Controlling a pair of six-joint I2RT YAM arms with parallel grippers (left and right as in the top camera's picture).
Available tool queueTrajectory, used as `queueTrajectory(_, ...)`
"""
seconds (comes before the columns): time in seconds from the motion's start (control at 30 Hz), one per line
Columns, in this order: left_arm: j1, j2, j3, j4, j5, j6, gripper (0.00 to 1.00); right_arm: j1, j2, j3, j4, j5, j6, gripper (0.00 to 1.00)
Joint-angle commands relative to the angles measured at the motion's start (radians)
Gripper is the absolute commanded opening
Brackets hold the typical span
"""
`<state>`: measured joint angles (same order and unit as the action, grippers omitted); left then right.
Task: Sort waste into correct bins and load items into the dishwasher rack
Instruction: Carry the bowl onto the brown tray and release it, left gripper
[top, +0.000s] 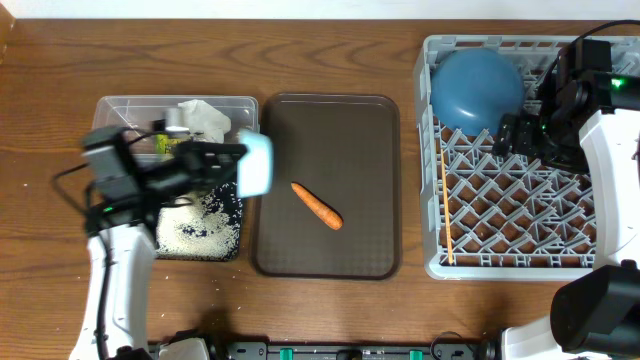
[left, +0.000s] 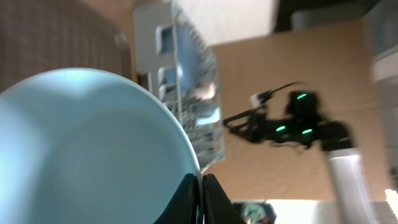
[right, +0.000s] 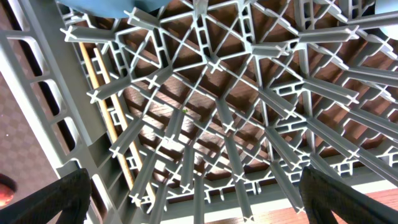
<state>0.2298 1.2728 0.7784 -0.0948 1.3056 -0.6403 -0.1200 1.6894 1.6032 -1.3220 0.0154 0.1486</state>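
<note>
**Q:** What lies on the counter (top: 200, 50), largest first?

**A:** Grey dishwasher rack (top: 520, 215), right, with the dark-blue bowl (top: 477, 88) in its far-left corner and chopsticks (top: 445, 215) along its left wall. Brown serving tray (top: 330, 130), centre, bearing the carrot (top: 317, 205). Clear tub (top: 120, 108) with napkin (top: 208, 118). Black tray (top: 232, 205) with rice (top: 190, 232).

**Q:** And the fingers?

**A:** Left fingers (left: 217, 208) are clamped on the rim of the light-blue cup (left: 93, 149), which is blurred and seemingly raised between black tray and serving tray. Right fingers (right: 50, 199) are wide apart above the rack, holding nothing.
</note>
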Motion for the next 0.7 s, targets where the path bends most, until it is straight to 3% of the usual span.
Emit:
queueTrajectory(0.0, -0.139, 0.024, 0.005, -0.006, -0.237, 0.073, 0.06, 0.002, -0.006, -0.001, 0.001, 0.007, -0.008, 0.99)
queueTrajectory(0.2, -0.387, 0.107, 0.005, 0.0, -0.598, 0.117, 0.06, 0.002, -0.006, -0.001, 0.0, 0.007, -0.008, 0.99)
queueTrajectory(0.33, -0.513, 0.204, 0.005, 0.095, -0.737, 0.162, 0.06, 0.002, -0.006, -0.001, -0.002, 0.006, -0.008, 0.99)
queueTrajectory(0.53, -0.598, 0.324, 0.005, 0.226, -0.794, 0.161, 0.07, 0.002, -0.006, -0.001, -0.003, 0.006, -0.008, 0.99)
queueTrajectory(0.67, -0.599, 0.329, 0.005, 0.22, -0.794, 0.162, 0.24, 0.002, -0.006, -0.001, -0.005, 0.006, -0.008, 0.99)
